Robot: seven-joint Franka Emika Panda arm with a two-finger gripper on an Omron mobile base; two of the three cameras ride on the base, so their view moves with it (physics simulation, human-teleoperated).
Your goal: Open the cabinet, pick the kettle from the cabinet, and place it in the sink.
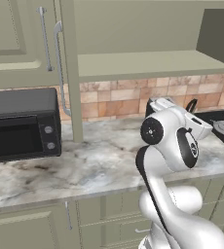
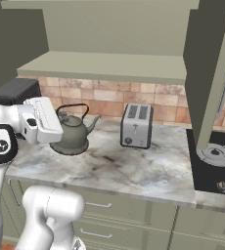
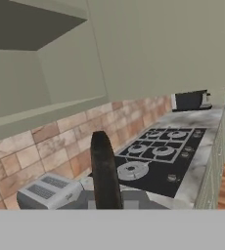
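The sage-green cabinet stands open, and its pale shelf (image 1: 148, 63) (image 2: 109, 66) is bare. One door (image 1: 67, 73) swings out edge-on at the left, the other door (image 2: 207, 73) at the right. The dull-grey kettle (image 2: 75, 133) sits low over the marble counter, left of the toaster; I cannot tell whether it touches the counter. My gripper (image 2: 61, 124) reaches it from the left and is shut on the kettle's dark arched handle (image 3: 104, 166), which rises straight up in the hand view. The arm covers most of the kettle in the left base view. The sink is out of view.
A black microwave (image 1: 21, 124) stands on the counter at the left. A boxy silver toaster (image 2: 136, 126) (image 3: 48, 190) sits right of the kettle. Beyond it lies a black stove (image 2: 214, 156) (image 3: 153, 156). A brick backsplash runs behind.
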